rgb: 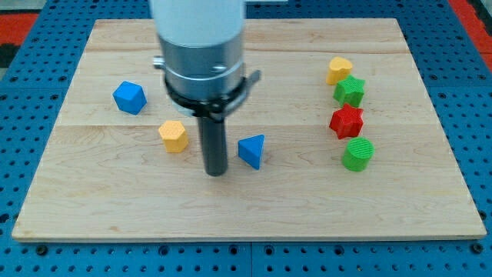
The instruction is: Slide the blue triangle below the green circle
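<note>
The blue triangle (pixel 252 150) lies near the board's middle. The green circle (pixel 357 154) lies at the view's right, level with the triangle and well apart from it. My tip (pixel 216 172) rests on the board just left of the blue triangle, a small gap between them, and slightly lower in the view. The arm's grey and white body hangs over the upper middle of the board.
A red star (pixel 347 121), a green star (pixel 350 91) and a yellow block (pixel 338 70) form a column above the green circle. An orange block (pixel 174 135) sits left of my tip. A blue cube (pixel 129 98) lies at the upper left. The wooden board (pixel 246 215) lies on a blue pegboard.
</note>
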